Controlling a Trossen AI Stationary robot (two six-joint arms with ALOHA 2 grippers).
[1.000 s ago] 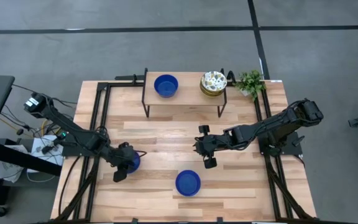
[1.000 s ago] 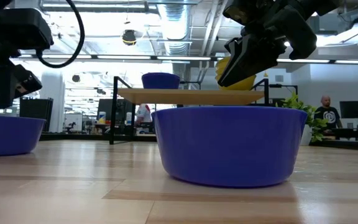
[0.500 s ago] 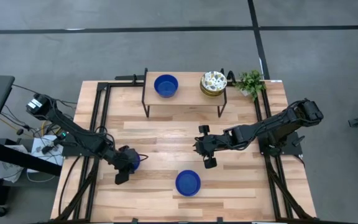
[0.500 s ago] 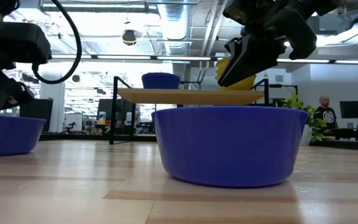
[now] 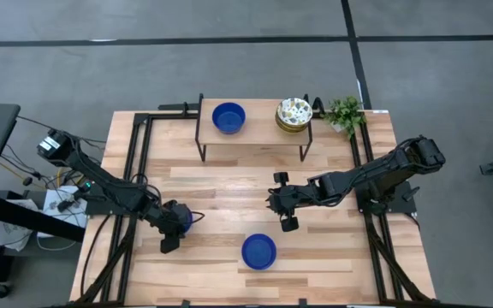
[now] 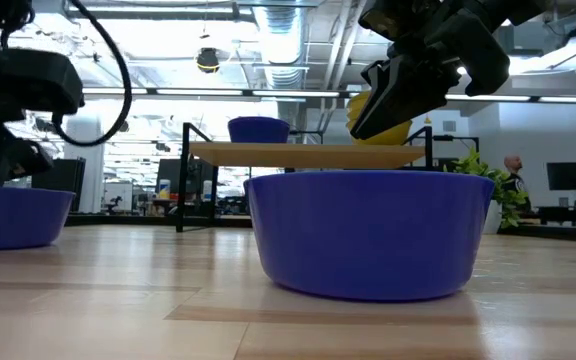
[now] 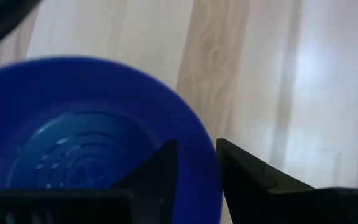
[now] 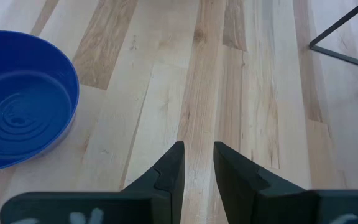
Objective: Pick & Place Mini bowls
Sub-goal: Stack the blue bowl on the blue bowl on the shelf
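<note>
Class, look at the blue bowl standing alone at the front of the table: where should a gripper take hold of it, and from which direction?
Grip the front blue bowl by its rim, coming straight down from above. It sits upright with its mouth open, so one finger can go inside the thin wall and one outside. The rounded outer wall looks too wide to span.

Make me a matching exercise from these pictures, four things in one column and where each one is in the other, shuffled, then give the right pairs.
Things:
1. patterned bowl
2. left pincer
3. right pincer
4. plant

Places:
A. over bare wood in the middle of the table, holding nothing
B. at the table's far right corner, beside the raised shelf
C. on the raised shelf, right of a blue bowl
D. astride the rim of a blue bowl near the table's left side

Pairs: 1-C, 2-D, 3-A, 4-B
</note>
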